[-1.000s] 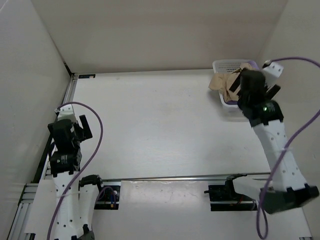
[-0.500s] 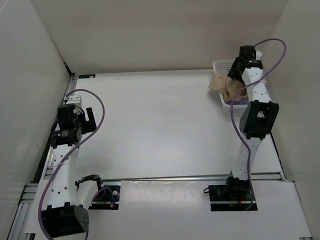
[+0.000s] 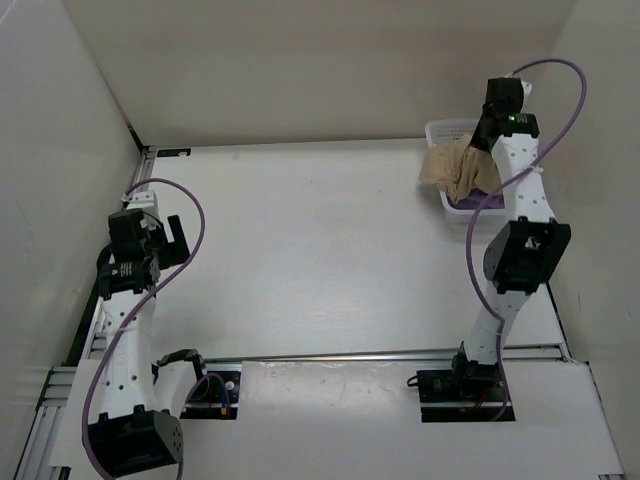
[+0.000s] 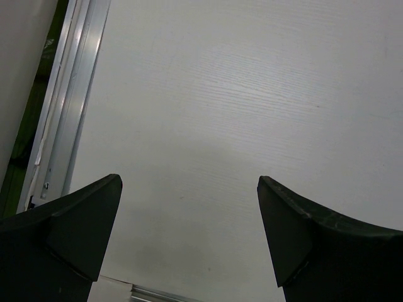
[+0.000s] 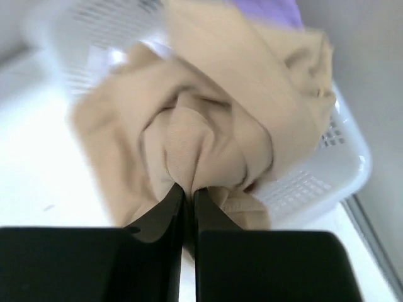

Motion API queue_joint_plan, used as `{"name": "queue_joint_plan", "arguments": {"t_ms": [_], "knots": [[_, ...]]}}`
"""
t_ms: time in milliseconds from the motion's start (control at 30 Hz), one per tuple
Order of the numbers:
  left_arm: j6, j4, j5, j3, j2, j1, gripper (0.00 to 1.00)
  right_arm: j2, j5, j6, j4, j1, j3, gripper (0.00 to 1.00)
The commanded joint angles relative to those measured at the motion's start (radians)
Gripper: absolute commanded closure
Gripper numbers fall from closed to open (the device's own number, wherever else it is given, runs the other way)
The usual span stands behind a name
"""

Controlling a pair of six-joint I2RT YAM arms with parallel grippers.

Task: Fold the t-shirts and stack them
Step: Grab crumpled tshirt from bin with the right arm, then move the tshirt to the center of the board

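- Left wrist view: my left hand [image 4: 189,189] hangs over bare desk [image 4: 239,94] with its fingers wide apart and nothing between them. I judge that it waits here because the desk is where a shirt will be spread.
- A metal rail [image 4: 66,119] runs along the desk's left edge. The lower part of both fingers is cut off by the frame.
- Right wrist view: my right hand [image 5: 187,200] has its fingers together, clamped on a bunched fold of the tan shirt [image 5: 214,119]. The pinch sits on a ridge of cloth, likely so that the shirt comes up in one piece.
- The tan shirt heaps in the white basket [image 5: 327,170] and spills over its near wall toward the desk.
- A strip of the purple shirt [image 5: 264,9] shows at the top, behind the tan one. The picture is soft, so I cannot tell how deep my fingers bite.
- Top view: my right arm reaches to the basket in the far right corner. My left arm stays back by the left edge, well apart from it.
- The tan shirt drapes over the basket's left rim, and a little purple shows at its near end.
- My wrist covers the grip itself from above. I cannot find the white shirt in any view; it may lie under the others.
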Motion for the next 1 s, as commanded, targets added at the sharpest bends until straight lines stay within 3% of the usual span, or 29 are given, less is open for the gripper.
{"name": "queue_joint_plan", "arguments": {"t_ms": [0,67,200,267,400,533,633,700,800,900,967], "knots": [[0.0,0.009,0.027,0.022,-0.057,0.006,0.0,-0.326,-0.036,-0.097,0.108,0.11,0.035,1.0],[0.0,0.009,0.027,0.01,-0.077,0.006,0.0,-0.417,-0.062,-0.125,0.171,0.176,0.017,1.0],[0.0,0.009,0.052,-0.001,-0.122,-0.006,0.0,-0.647,-0.16,-0.244,0.323,0.464,-0.058,1.0],[0.0,0.009,0.061,0.01,-0.122,-0.017,0.0,-0.695,-0.22,-0.234,0.395,0.542,-0.098,1.0],[0.0,0.009,0.061,0.044,-0.131,-0.029,0.0,-0.737,-0.234,-0.059,0.446,0.67,-0.163,1.0],[0.0,0.009,0.061,0.067,-0.113,-0.029,0.0,-0.696,-0.148,0.143,0.446,0.717,-0.281,1.0],[0.0,0.009,0.061,0.09,-0.084,-0.039,0.0,-0.611,-0.063,0.284,0.348,0.717,-0.321,1.0],[0.0,0.009,0.051,0.104,-0.049,-0.039,0.0,-0.526,-0.038,0.41,0.265,0.683,-0.335,0.71],[0.0,0.009,0.015,0.146,0.023,-0.039,0.0,-0.395,-0.114,0.469,0.152,0.616,-0.297,0.12],[0.0,-0.005,0.027,0.18,0.07,-0.039,0.0,-0.288,-0.134,0.417,0.012,0.591,-0.215,0.06],[0.0,-0.037,0.113,0.196,0.07,-0.039,0.0,-0.287,-0.124,0.317,-0.01,0.591,-0.249,0.04]]}}
